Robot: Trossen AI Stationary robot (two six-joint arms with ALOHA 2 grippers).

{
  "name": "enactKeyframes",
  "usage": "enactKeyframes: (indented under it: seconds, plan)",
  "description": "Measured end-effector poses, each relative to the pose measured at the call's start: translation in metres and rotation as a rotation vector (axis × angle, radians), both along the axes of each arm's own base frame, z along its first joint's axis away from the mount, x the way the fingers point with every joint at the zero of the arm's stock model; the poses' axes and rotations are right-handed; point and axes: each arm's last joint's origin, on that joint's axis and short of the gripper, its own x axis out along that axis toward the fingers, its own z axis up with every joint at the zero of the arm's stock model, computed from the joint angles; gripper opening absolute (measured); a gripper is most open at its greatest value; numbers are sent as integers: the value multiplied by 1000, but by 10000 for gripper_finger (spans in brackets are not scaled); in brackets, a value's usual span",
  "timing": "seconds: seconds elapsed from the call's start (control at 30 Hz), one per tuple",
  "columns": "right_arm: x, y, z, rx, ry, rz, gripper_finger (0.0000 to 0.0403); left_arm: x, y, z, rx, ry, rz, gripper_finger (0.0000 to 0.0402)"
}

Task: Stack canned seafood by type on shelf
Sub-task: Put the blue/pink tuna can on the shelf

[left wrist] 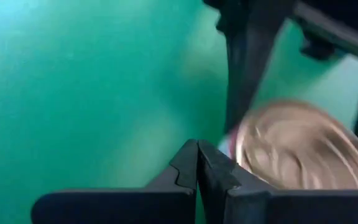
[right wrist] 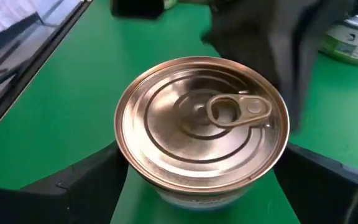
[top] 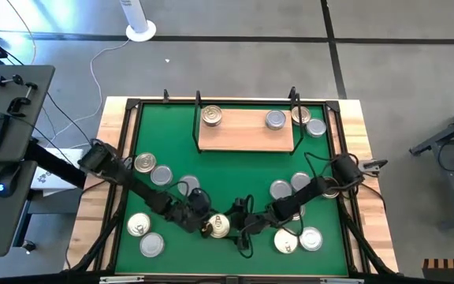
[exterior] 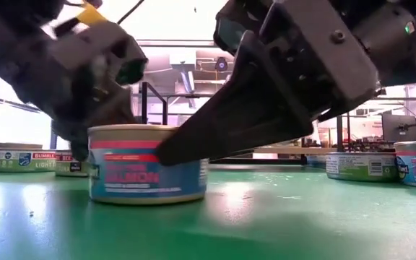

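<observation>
High view: I am watching both grippers meeting over a gold-lidded salmon can (top: 217,227) at the near middle of the green mat (top: 235,170). My right gripper (right wrist: 201,180) is straddling that can, fingers spread wide either side of it and not yet clamping. My left gripper (left wrist: 197,171), fingers pressed together, is sitting just beside the can. The shelf (top: 245,131) at the far side is carrying two cans.
</observation>
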Motion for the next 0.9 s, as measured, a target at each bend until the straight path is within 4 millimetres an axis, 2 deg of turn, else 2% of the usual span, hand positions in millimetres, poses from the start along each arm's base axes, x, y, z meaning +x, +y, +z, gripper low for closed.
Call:
enactKeyframes:
  seconds: [0.13,0.23,0.4,0.63,0.9]
  plan:
    - [0,2,-6,13,-11,-28,373,7,3,-4,-1,-25,-25,0]
    - [-2,6,-7,19,-4,-49,366,7,5,2,24,-16,-36,0]
    - [-13,15,-6,-42,36,-120,346,2,4,35,14,-55,-60,0]
    - [-29,20,-8,-87,119,-219,326,-22,-7,66,11,-44,-127,0]
    - [-25,17,-7,-91,140,-133,325,-49,-12,66,32,80,-78,0]
